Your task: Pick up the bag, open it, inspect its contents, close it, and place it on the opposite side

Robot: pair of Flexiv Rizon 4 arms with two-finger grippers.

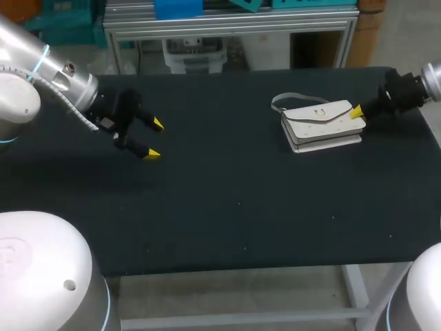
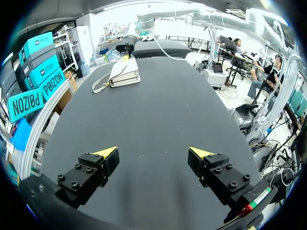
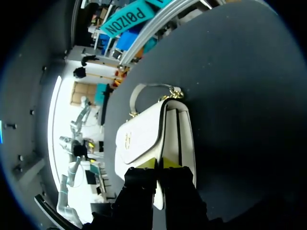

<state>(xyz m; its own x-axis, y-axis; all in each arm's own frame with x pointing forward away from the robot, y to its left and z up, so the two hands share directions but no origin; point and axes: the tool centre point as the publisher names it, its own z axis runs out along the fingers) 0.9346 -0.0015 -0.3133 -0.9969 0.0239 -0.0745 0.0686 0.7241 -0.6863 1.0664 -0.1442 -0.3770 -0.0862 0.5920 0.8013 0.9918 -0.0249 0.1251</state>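
Observation:
A white handbag (image 1: 320, 125) lies flat on the black table (image 1: 227, 207) at the right rear, its flap down and its strap (image 1: 282, 101) curled behind its left end. My right gripper (image 1: 357, 112) is at the bag's right end. In the right wrist view its fingers are shut together on the side edge of the bag's front panel, and a thin white strip shows between them at the right gripper (image 3: 159, 164). My left gripper (image 1: 153, 138) hovers open over the table's left part, far from the bag. The left wrist view shows the left gripper (image 2: 153, 153) with nothing in it and the bag (image 2: 125, 73) far ahead.
The table's rear edge meets an aluminium frame (image 1: 227, 27) just behind the bag. The table's right edge (image 1: 428, 131) lies close beyond my right gripper. Bare black tabletop spreads between the two grippers and toward the front edge.

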